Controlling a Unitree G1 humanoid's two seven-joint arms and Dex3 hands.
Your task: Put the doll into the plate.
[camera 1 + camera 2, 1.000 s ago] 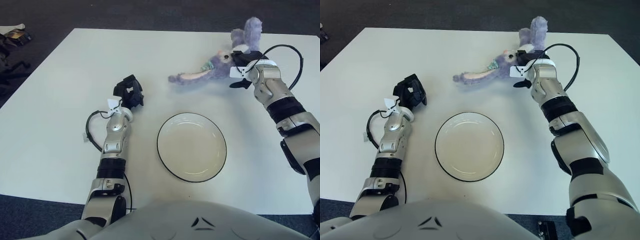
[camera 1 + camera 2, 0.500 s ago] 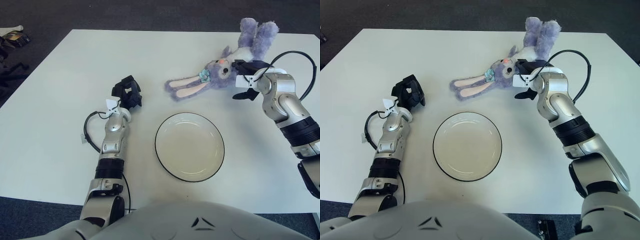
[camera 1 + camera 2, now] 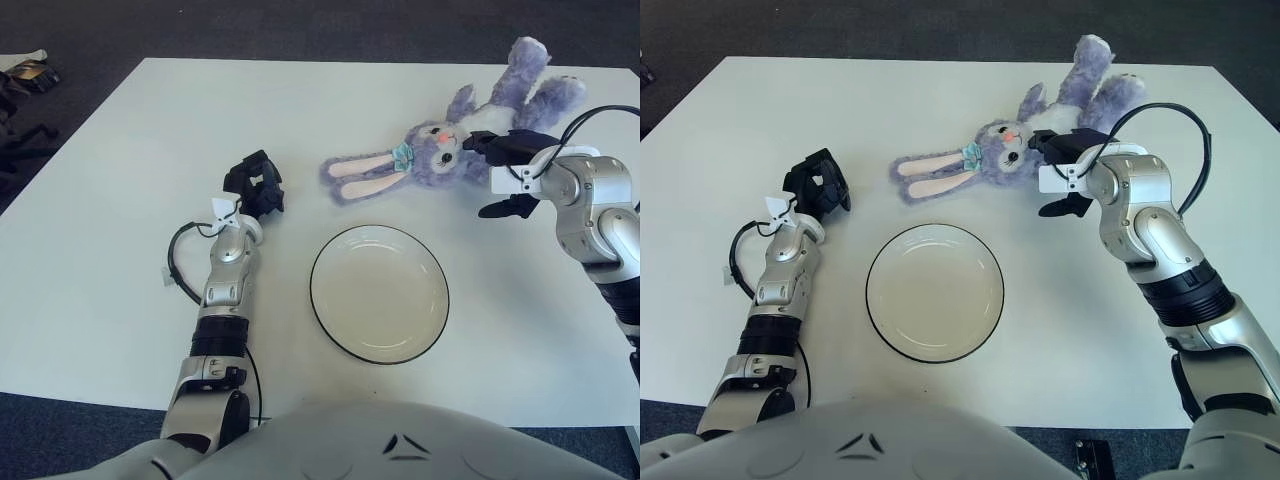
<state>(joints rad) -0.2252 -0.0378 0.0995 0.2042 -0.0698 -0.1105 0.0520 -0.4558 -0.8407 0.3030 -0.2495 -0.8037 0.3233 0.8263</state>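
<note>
A purple plush bunny doll [image 3: 432, 152] lies on the white table, its long ears stretched to the left and its legs pointing up to the right. My right hand [image 3: 503, 152] is at the doll's belly from the right, its upper fingers open against the plush and one finger hanging below. The empty white plate [image 3: 380, 296] with a dark rim sits in front of the doll, nearer to me. My left hand [image 3: 255, 184] shows left of the plate with curled fingers and nothing in them.
The white table [image 3: 120, 180] ends at dark floor on the far and left sides. A black cable loop [image 3: 178, 262] hangs beside my left forearm. Another cable [image 3: 1195, 135] arcs over my right wrist. Dark clutter [image 3: 25, 72] lies on the floor, far left.
My right hand has drawn back to the right and toward me, and the doll has come with it, turning so its ears trail left and its legs spread at the far right. The left arm has stayed put.
</note>
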